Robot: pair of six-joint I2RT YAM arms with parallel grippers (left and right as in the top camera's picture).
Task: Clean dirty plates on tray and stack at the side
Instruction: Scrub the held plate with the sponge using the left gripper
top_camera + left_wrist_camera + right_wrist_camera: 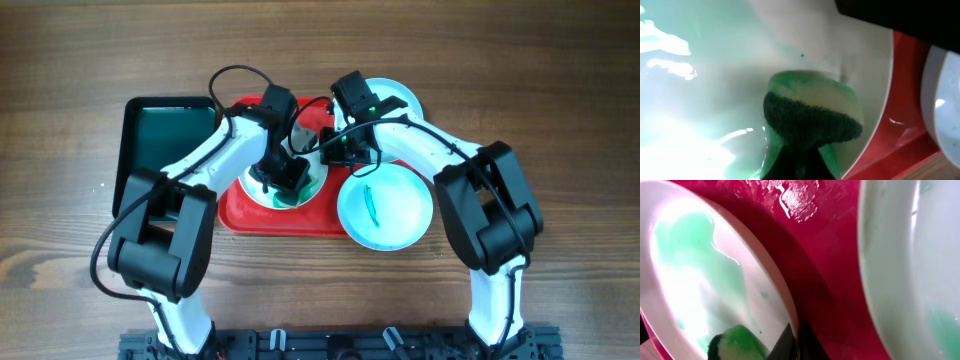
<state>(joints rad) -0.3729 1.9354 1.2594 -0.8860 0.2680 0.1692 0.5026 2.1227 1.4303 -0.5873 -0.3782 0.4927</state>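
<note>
The red tray [280,222] holds a white plate [256,188] smeared green. My left gripper [288,178] is shut on a green-and-yellow sponge [812,107] that is pressed on the white plate [715,60]. My right gripper [335,152] is shut on that plate's right rim; its fingertips [797,342] straddle the rim of the white plate [695,265]. A turquoise plate [395,210] with a green streak lies at the tray's front right. A second turquoise plate [395,98] lies at the back right, partly hidden by my right arm.
A smaller black tray [160,140] lies left of the red tray. In the right wrist view, bare red tray floor [830,255] separates the white plate from a pale plate [910,255]. Wooden table surrounds everything.
</note>
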